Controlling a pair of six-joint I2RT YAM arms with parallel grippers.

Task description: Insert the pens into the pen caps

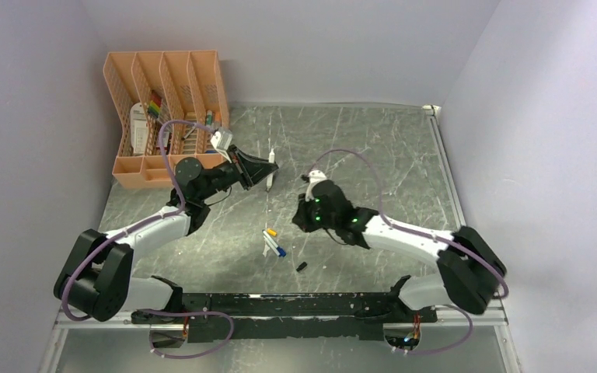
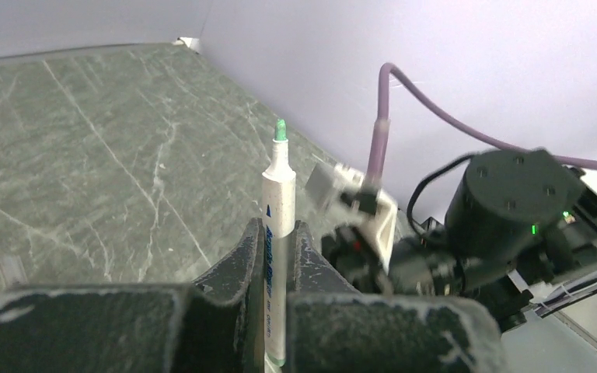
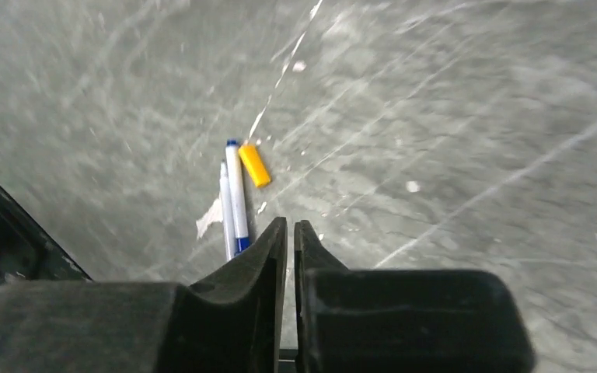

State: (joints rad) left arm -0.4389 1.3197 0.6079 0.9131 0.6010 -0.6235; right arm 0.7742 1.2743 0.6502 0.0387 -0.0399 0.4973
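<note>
My left gripper (image 1: pixel 267 169) is shut on a white pen (image 1: pixel 270 165) and holds it above the table. In the left wrist view the pen (image 2: pixel 278 194) stands upright between the fingers (image 2: pixel 237 256), green tip up. My right gripper (image 1: pixel 301 220) is shut and empty above the table, right of the loose items. In its wrist view (image 3: pixel 290 227) two slim white pens (image 3: pixel 233 198) lie side by side just ahead, one with blue ends, next to the yellow-orange cap (image 3: pixel 254 165). From above I see those pens (image 1: pixel 267 244), the yellow-orange cap (image 1: pixel 272 231), a blue piece (image 1: pixel 280 252) and the black cap (image 1: pixel 301 266).
An orange slotted organiser (image 1: pixel 163 116) with stationery stands at the back left by the wall. Purple cables (image 1: pixel 357 159) loop over both arms. The right arm's wrist (image 2: pixel 513 210) shows close by in the left wrist view. A black rail (image 1: pixel 280 307) runs along the near edge.
</note>
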